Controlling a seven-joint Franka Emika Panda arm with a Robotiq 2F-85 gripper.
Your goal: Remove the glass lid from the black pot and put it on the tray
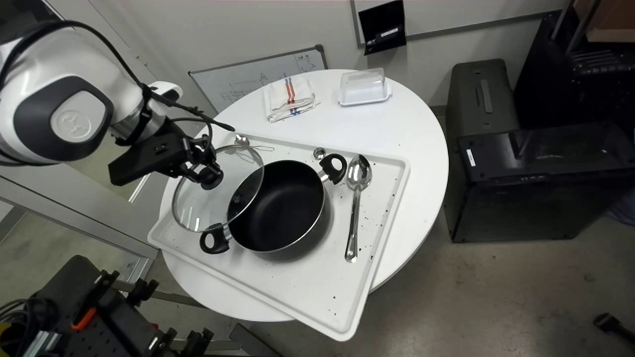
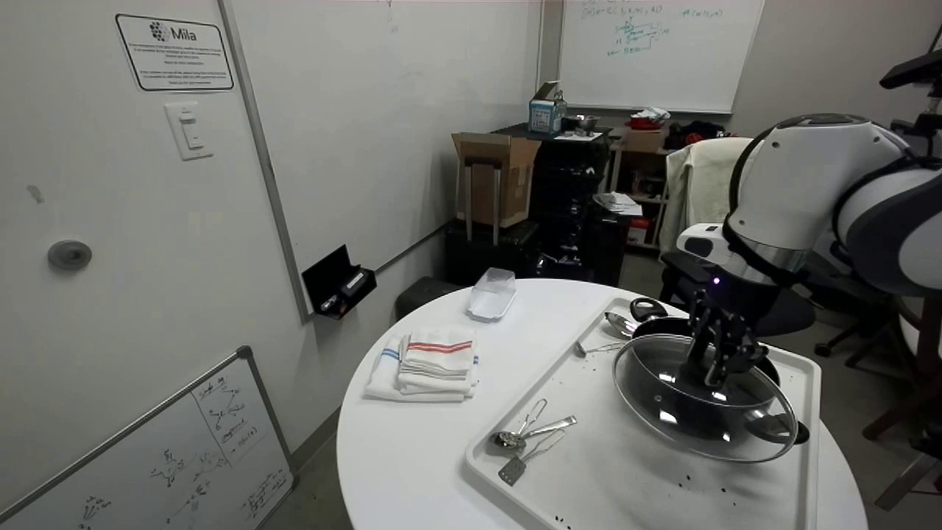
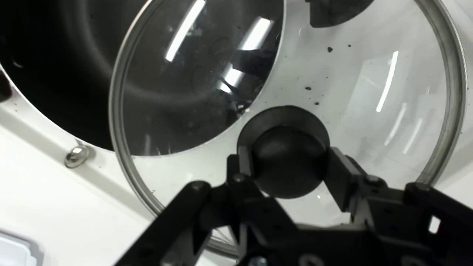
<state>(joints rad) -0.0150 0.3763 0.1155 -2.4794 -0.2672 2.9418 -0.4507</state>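
Note:
My gripper (image 1: 211, 174) is shut on the dark knob of the glass lid (image 1: 194, 206). In the wrist view the gripper (image 3: 286, 162) has one finger on each side of the knob. The lid (image 3: 391, 88) is held off the pot, shifted to one side, and overlaps part of the pot's opening in the views. In an exterior view the lid (image 2: 728, 427) looks tilted. The black pot (image 1: 280, 208) stands uncovered on the white tray (image 1: 307, 292), its dark inside showing. It also shows in the wrist view (image 3: 48, 66). In an exterior view the lid and gripper partly hide it.
A large metal spoon (image 1: 353, 213) lies on the tray beside the pot. Several small metal utensils (image 2: 526, 442) lie near the tray's edge. Folded towels (image 1: 291, 99) and a lidded white dish (image 1: 364, 89) stand on the round table (image 1: 421, 144). A pot handle (image 1: 214, 240) sticks out near the lid.

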